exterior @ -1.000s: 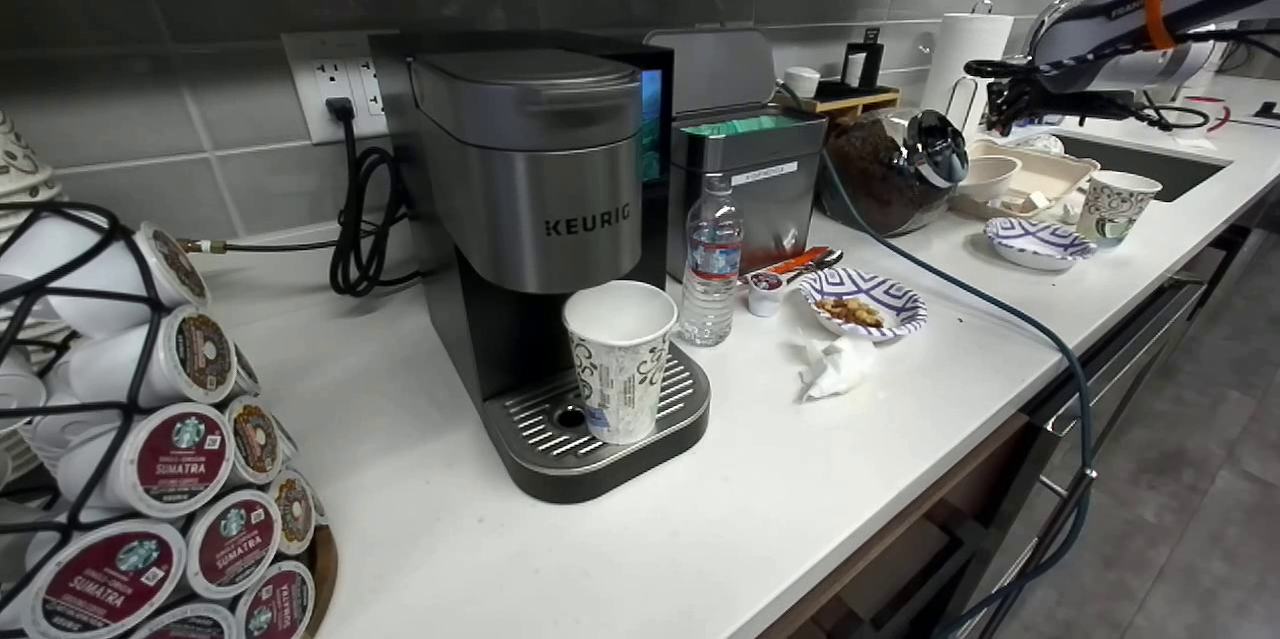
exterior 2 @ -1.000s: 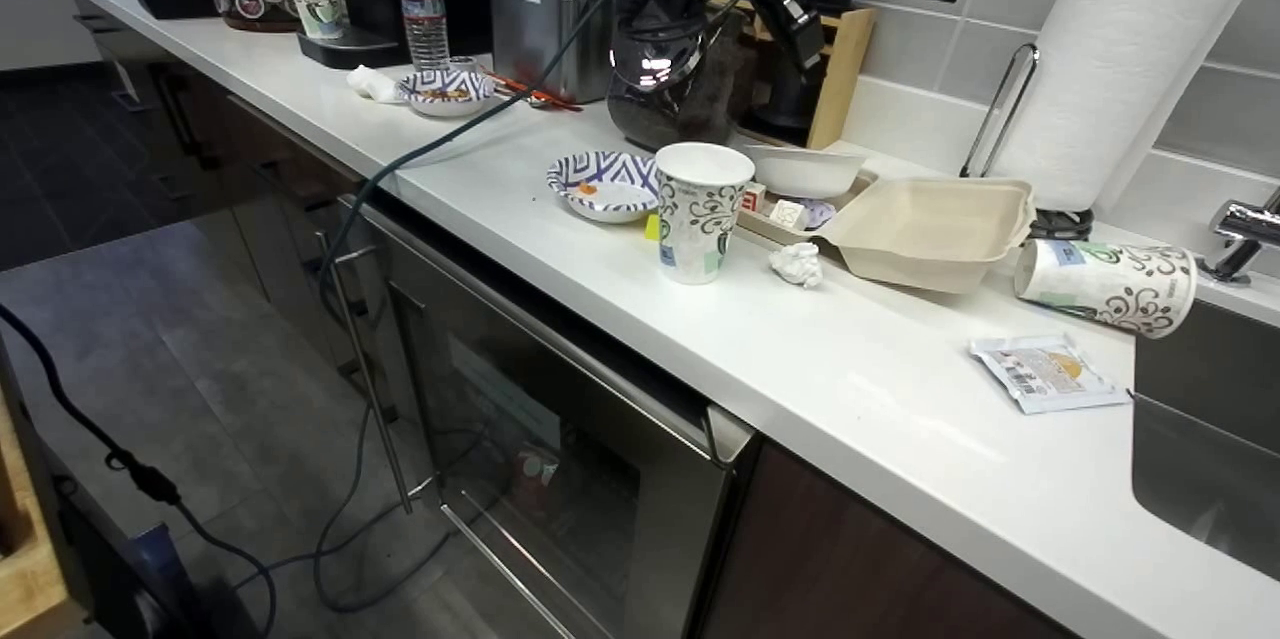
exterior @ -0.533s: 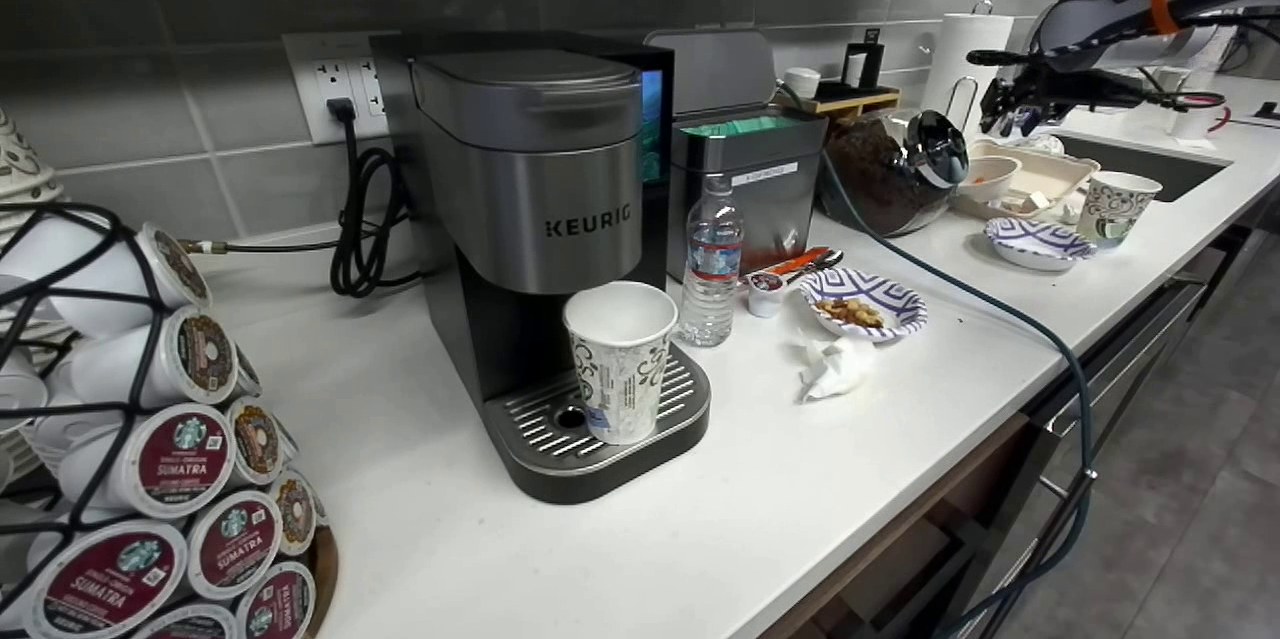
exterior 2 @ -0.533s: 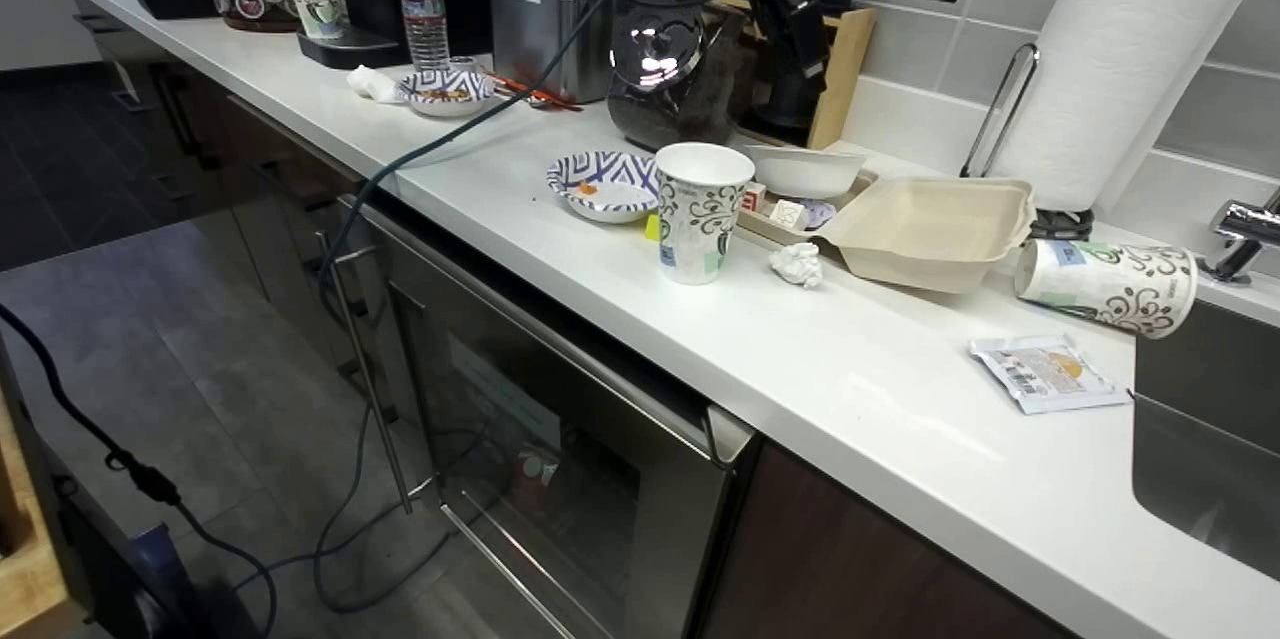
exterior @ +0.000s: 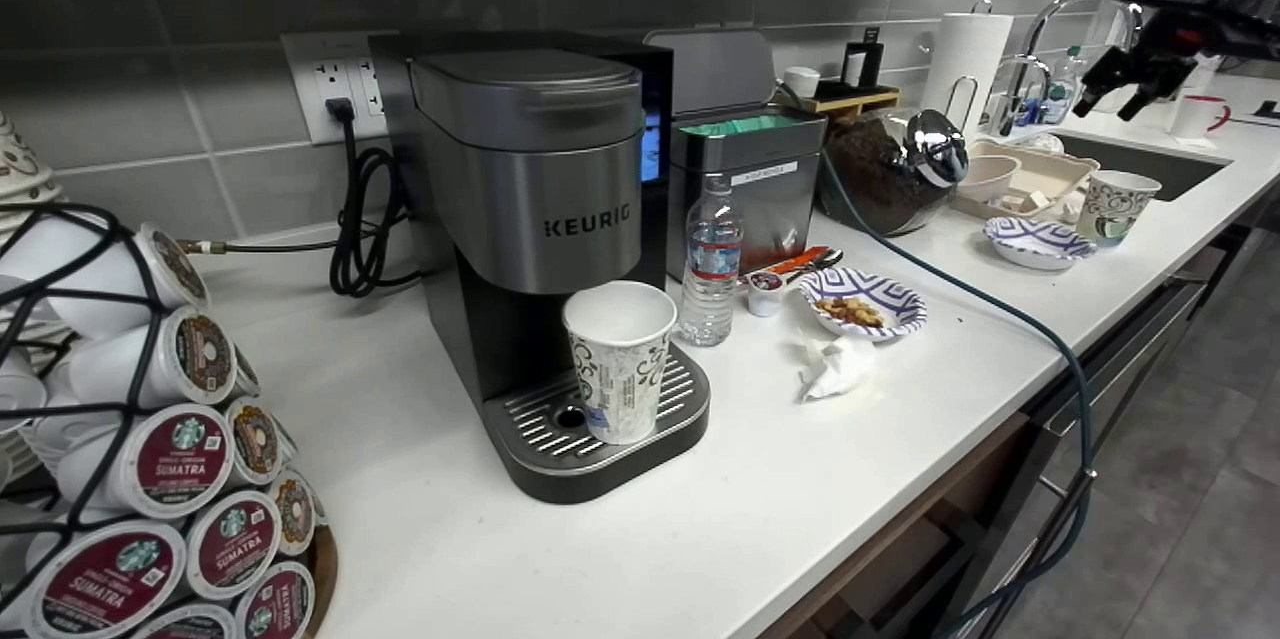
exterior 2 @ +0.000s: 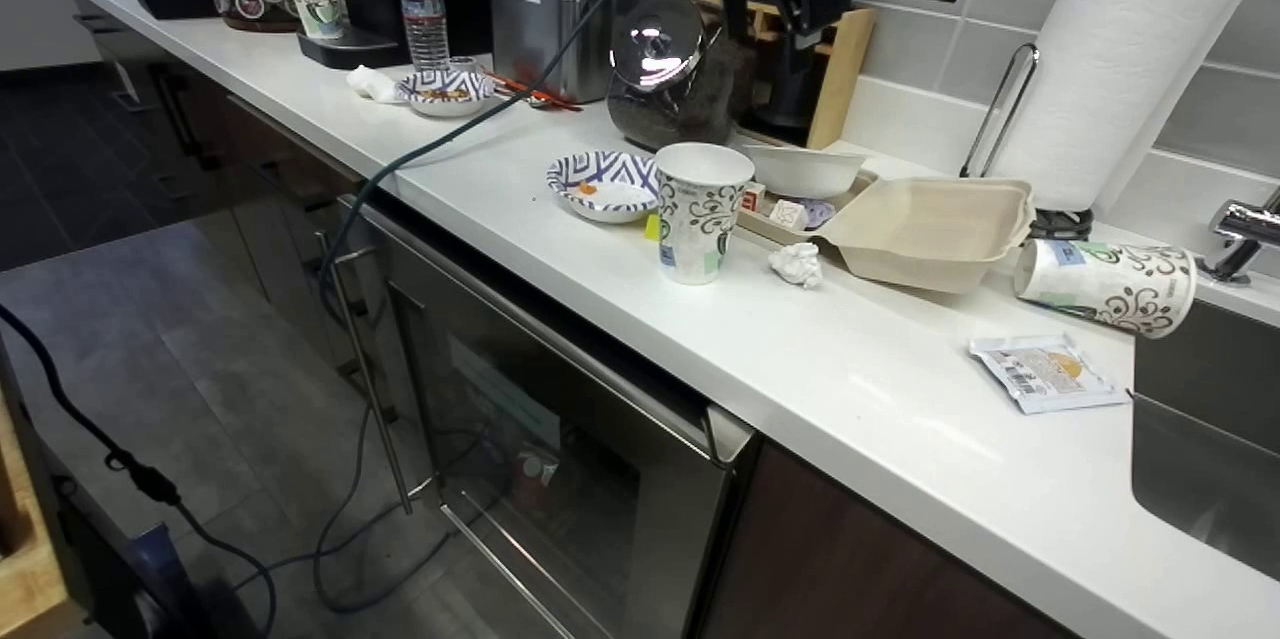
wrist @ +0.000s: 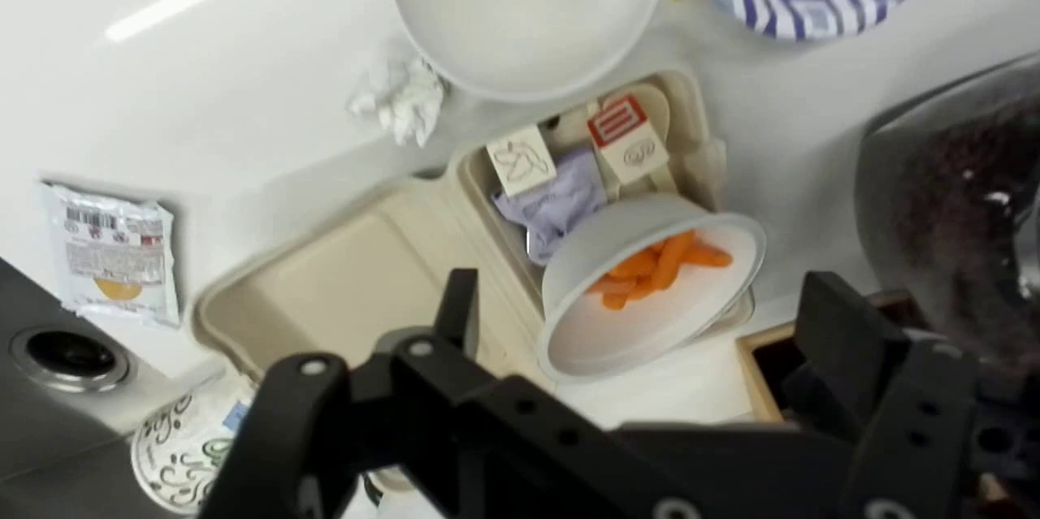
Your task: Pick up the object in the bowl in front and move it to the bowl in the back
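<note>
We have the gripper (wrist: 644, 296) up over the counter (exterior 2: 800, 349), its jaws spread wide apart! Beneath it in the wrist view we spot the carrots (wrist: 669, 261), bunched inside the white bowl (wrist: 638, 336), which leans in the beige takeout container (wrist: 349, 279), and in an exterior view we catch a small orange piece (exterior 2: 587, 189) lying in the purple-patterned paper bowl (exterior 2: 610, 166), right near the upright paper cup (exterior 2: 700, 229).

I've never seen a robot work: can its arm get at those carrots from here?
Probably yes: the jaws stand open, and in the wrist view nothing covers the carrots in the white bowl; its sides might crowd the jaws, though.
</note>
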